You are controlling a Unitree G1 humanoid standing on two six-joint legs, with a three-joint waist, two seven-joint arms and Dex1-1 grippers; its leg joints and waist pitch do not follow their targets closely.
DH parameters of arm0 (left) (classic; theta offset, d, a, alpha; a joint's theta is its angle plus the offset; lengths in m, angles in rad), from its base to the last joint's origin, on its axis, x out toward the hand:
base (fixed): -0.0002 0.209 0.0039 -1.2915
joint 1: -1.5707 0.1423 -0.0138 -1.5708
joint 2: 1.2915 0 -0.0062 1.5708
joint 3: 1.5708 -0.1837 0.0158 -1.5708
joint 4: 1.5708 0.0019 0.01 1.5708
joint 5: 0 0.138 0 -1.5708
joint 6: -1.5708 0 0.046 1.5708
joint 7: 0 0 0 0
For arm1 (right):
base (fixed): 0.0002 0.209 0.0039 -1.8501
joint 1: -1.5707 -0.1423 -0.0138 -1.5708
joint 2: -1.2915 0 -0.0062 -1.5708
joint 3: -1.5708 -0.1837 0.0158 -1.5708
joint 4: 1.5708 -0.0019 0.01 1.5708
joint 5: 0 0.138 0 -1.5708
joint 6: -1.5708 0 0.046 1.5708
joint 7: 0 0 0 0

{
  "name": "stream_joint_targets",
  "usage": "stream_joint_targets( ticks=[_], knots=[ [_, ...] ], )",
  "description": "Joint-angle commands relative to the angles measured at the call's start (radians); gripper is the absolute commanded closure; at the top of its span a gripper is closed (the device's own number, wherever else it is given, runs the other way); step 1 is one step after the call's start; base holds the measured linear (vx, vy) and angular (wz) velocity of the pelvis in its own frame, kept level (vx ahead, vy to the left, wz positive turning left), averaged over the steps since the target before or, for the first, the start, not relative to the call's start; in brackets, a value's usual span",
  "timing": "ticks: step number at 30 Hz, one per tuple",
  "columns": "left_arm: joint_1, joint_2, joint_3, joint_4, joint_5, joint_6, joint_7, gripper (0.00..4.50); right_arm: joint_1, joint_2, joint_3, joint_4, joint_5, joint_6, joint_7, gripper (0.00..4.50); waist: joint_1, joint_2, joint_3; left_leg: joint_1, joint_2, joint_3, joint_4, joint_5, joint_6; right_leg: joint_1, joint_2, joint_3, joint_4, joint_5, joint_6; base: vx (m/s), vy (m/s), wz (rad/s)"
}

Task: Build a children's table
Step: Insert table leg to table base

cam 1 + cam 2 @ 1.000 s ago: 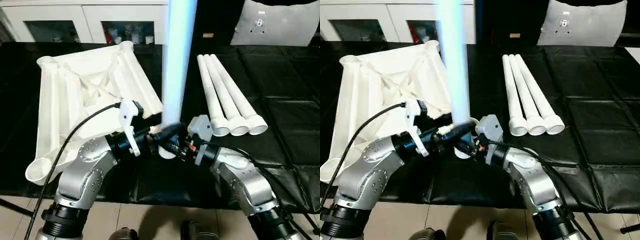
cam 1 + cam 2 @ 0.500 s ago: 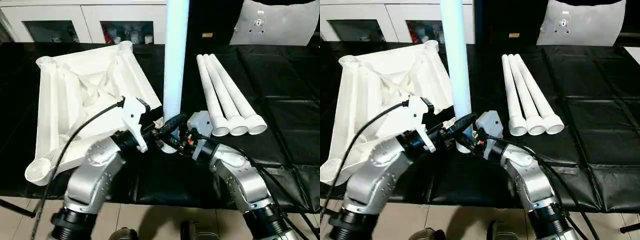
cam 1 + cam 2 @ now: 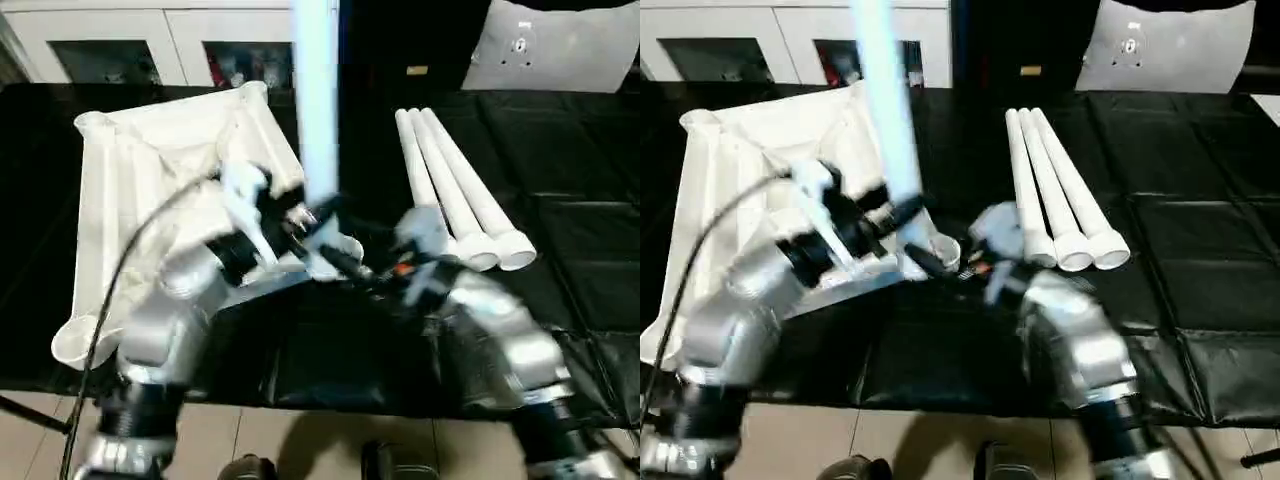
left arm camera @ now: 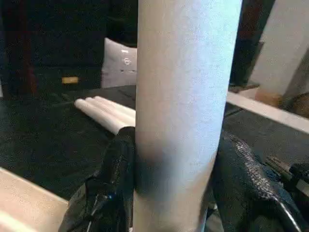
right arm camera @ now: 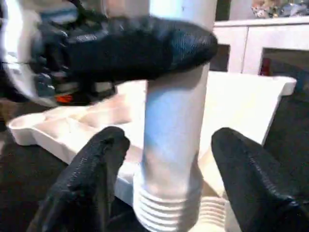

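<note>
The upturned table top [image 3: 150,200] lies at about ten o'clock on the black worktop [image 3: 560,250], ribs up. Three spare legs [image 3: 455,195] lie side by side at two o'clock, touching. A fourth leg [image 4: 181,111] stands upright between both arms, blocking the cabinets [image 3: 120,45] behind; its top is cut off. The left hand [image 4: 176,159] grips this leg. The right hand [image 5: 164,181] seems spread, fingers [image 5: 91,174] clear of the threaded end. Both arms are blurred.

arms [image 3: 200,290]: motion-blurred | upright leg [image 3: 318,100]: top cut off by edge
</note>
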Motion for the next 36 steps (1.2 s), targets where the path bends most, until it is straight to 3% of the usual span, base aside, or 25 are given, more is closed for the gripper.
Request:
stream_joint_targets(
  ticks=[1,5,6,9,11,12,14,15,17,21,29,36],
  knots=[
    [-0.034,0.015,0.027,0.019,-0.04,0.025,-0.04,2.57,-0.021,-0.023,-0.041,-0.03,0.046,0.032,0.027,0.99,0.004,-0.007,-0.079,0.003,0.04,-0.005,-0.073,-0.169,0.095,0.071,-0.06,0.036,-0.076,-0.318,-0.2,0.0,0.0,0.0],
    [-0.094,0.022,0.069,0.066,-0.149,0.095,-0.131,2.57,-0.06,-0.077,-0.134,-0.053,0.176,0.15,0.059,0.67,0.008,-0.011,-0.077,0.006,0.035,-0.002,-0.07,-0.156,0.1,0.073,-0.059,0.036,-0.078,-0.338,-0.205,0.0,0.0,0.0],
    [-0.094,0.022,0.069,0.066,-0.149,0.095,-0.131,2.57,-0.06,-0.077,-0.134,-0.053,0.176,0.15,0.059,0.67,0.009,-0.012,-0.078,0.006,0.034,-0.002,-0.069,-0.15,0.101,0.074,-0.059,0.036,-0.078,-0.337,-0.206,0.0,0.0,0.0],
    [-0.134,0.038,0.096,0.074,-0.257,0.18,-0.217,2.57,-0.094,-0.127,-0.19,-0.066,0.265,0.249,0.089,0.33,0.011,-0.013,-0.076,0.007,0.033,-0.001,-0.068,-0.136,0.105,0.073,-0.058,0.035,-0.075,-0.329,-0.22,0.0,0.0,0.0],
    [-0.149,0.049,0.101,0.074,-0.296,0.211,-0.257,2.57,-0.105,-0.142,-0.209,-0.07,0.294,0.272,0.096,0.2,0.012,-0.014,-0.077,0.008,0.033,0.0,-0.068,-0.137,0.107,0.073,-0.058,0.034,-0.076,-0.334,-0.219,0.0,0.0,0.0],
    [-0.156,0.057,0.104,0.07,-0.324,0.237,-0.283,2.57,-0.113,-0.162,-0.22,-0.075,0.327,0.324,0.103,0.08,0.012,-0.016,-0.074,0.007,0.033,0.0,-0.068,-0.137,0.108,0.072,-0.058,0.034,-0.077,-0.339,-0.218,0.0,0.0,0.0],
    [-0.164,0.061,0.11,0.066,-0.357,0.265,-0.304,2.57,-0.12,-0.178,-0.233,-0.081,0.361,0.366,0.111,0.08,0.014,-0.015,-0.074,0.008,0.031,0.001,-0.068,-0.126,0.109,0.074,-0.056,0.035,-0.077,-0.341,-0.218,0.0,0.0,0.0],
    [-0.175,0.064,0.122,0.062,-0.405,0.303,-0.331,2.57,-0.127,-0.192,-0.252,-0.091,0.418,0.419,0.128,0.08,0.017,-0.014,-0.073,0.009,0.032,0.001,-0.068,-0.126,0.111,0.072,-0.057,0.034,-0.078,-0.345,-0.219,0.0,0.0,0.0],
    [-0.179,0.066,0.125,0.06,-0.423,0.318,-0.343,2.57,-0.127,-0.199,-0.257,-0.098,0.442,0.44,0.142,0.08,0.018,-0.016,-0.072,0.008,0.032,0.002,-0.068,-0.126,0.111,0.073,-0.056,0.033,-0.079,-0.352,-0.216,0.0,0.0,0.0],
    [-0.184,0.074,0.12,0.063,-0.428,0.336,-0.359,2.57,-0.121,-0.223,-0.244,-0.118,0.468,0.489,0.177,0.08,0.02,-0.015,-0.068,0.01,0.034,0.0,-0.072,-0.15,0.096,0.07,-0.056,0.031,-0.086,-0.416,-0.189,0.0,0.0,0.0],
    [-0.205,0.105,0.054,0.068,-0.357,0.304,-0.399,2.57,-0.127,-0.265,-0.174,-0.151,0.436,0.507,0.235,0.08,0.024,-0.017,-0.063,0.009,0.037,-0.003,-0.077,-0.163,0.078,0.064,-0.059,0.034,-0.093,-0.478,-0.146,0.0,0.0,0.0],
    [-0.216,0.121,-0.021,0.045,-0.248,0.247,-0.385,2.57,-0.159,-0.274,-0.055,-0.156,0.298,0.445,0.239,0.02,0.023,-0.021,-0.065,0.006,0.041,-0.004,-0.079,-0.141,0.072,0.066,-0.062,0.036,-0.088,-0.44,-0.149,0.0,0.0,0.0]
  ],
)
